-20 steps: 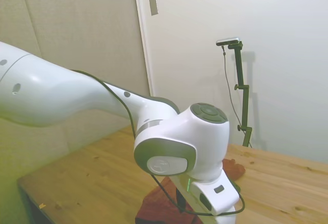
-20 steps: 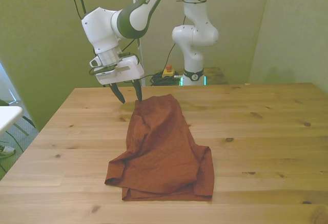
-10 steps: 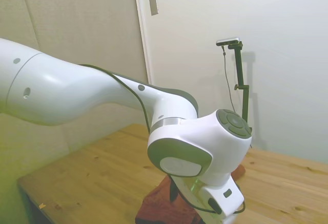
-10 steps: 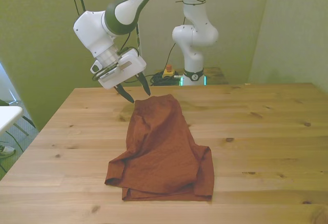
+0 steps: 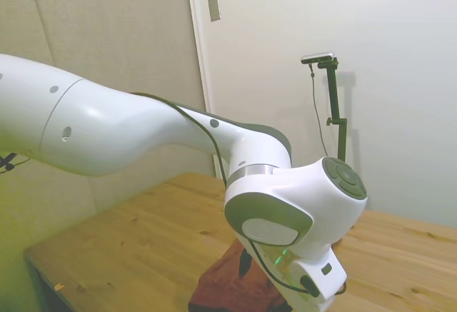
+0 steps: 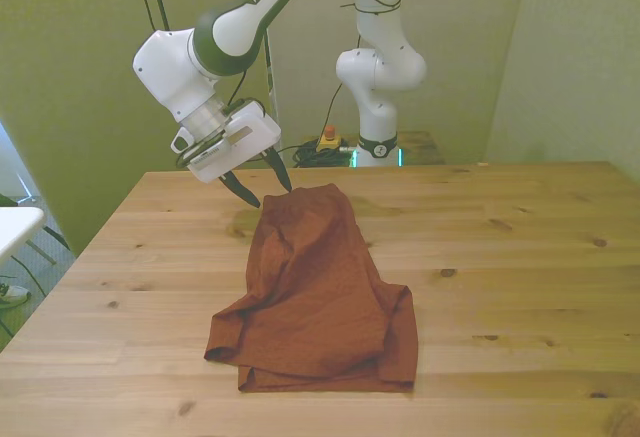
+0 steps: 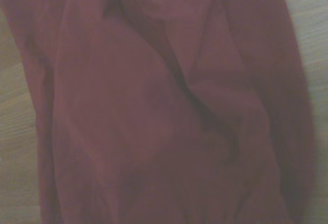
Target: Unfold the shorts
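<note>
The gripper (image 6: 268, 191) hangs tilted above the table (image 6: 520, 237) with its two dark fingers spread apart and nothing between them, their tips just over the far end of the shorts (image 6: 315, 292). From there the shorts run away from the gripper toward the table's near edge, lying folded and rumpled, narrow under the fingertips and wider at the near side. In the wrist view the creased fabric (image 7: 154, 111) fills nearly the whole frame.
</note>
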Available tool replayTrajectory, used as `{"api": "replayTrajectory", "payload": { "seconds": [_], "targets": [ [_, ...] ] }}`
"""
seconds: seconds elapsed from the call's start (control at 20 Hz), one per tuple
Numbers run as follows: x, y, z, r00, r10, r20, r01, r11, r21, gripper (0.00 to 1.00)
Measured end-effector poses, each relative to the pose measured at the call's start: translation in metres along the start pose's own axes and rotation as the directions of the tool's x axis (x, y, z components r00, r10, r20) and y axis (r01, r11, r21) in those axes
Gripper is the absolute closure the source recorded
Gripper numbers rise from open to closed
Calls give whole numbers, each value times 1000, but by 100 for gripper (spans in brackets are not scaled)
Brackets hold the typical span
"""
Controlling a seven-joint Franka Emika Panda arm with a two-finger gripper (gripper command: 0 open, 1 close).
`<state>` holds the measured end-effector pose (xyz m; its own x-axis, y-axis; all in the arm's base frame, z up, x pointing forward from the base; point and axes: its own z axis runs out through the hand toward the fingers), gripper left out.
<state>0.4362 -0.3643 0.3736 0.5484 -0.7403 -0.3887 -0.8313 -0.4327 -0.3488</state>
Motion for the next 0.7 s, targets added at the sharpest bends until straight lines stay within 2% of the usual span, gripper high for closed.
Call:
{"api": "replayTrajectory", "payload": {
  "seconds": [0.2, 0.25, 0.7],
  "targets": [
    [2, -7, 13, 1000, -6, 21, 6, 1000, 0, 0],
    [2, -9, 16, 1000, -9, 27, 9, 1000, -2, 100],
    [0, -18, 21, 999, -27, 36, 27, 1000, -4, 100]
  ]
}}
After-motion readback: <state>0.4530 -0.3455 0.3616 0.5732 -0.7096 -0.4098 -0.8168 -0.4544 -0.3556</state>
